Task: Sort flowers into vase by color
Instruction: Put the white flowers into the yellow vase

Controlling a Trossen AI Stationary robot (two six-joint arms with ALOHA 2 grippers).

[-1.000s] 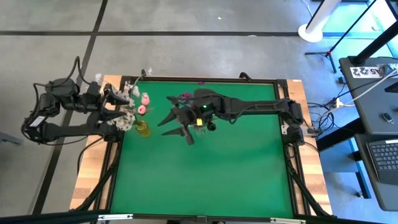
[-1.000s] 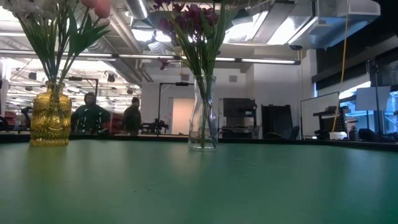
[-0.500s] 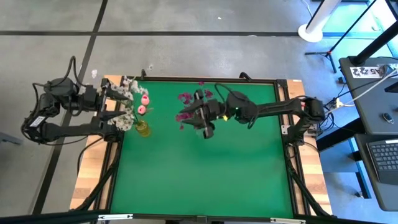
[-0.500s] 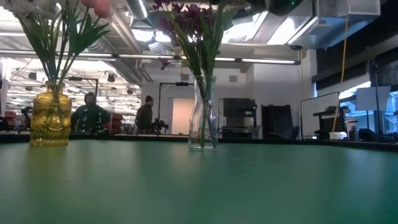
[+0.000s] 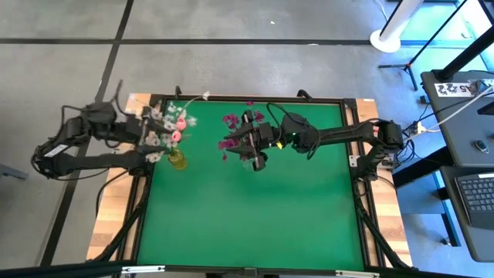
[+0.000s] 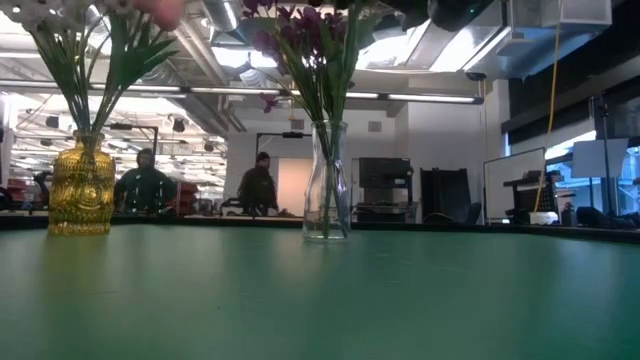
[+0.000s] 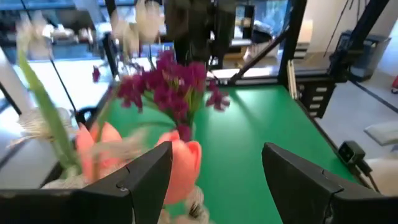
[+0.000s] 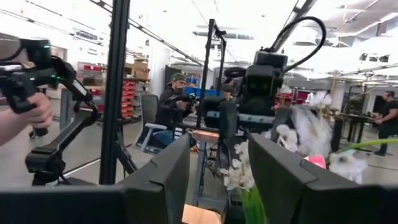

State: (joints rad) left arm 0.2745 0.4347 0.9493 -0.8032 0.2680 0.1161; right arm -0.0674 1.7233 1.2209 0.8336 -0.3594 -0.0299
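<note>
A yellow glass vase (image 5: 177, 158) (image 6: 82, 186) holds white and pale pink flowers (image 5: 168, 125) by their stems. A clear glass vase (image 6: 327, 184) holds magenta-purple flowers (image 5: 230, 121) (image 6: 308, 35) (image 7: 169, 86). My left gripper (image 5: 157, 131) (image 7: 217, 182) is open, level among the white and pink heads, with a pink tulip head (image 7: 181, 163) beside one finger. My right gripper (image 5: 252, 150) (image 8: 219, 180) is open, held high over the clear vase and facing the left arm; nothing is between its fingers. My left gripper is open with the pink tulip head (image 7: 186, 158) close against the inner side of one finger (image 7: 149, 177), level from the table's left. I cannot tell whether the finger touches it. The flowers stay in the yellow vase.
Both vases stand near the far edge of the green table (image 5: 255, 216), the yellow one by the far left corner. The green mat toward the near edge carries nothing. People (image 6: 258, 185) move in the room behind the table.
My right gripper pulled back level toward the table's right, then held still. My left gripper moved right into the white and pink bouquet, whose heads shifted; one white sprig swung out toward the far edge.
</note>
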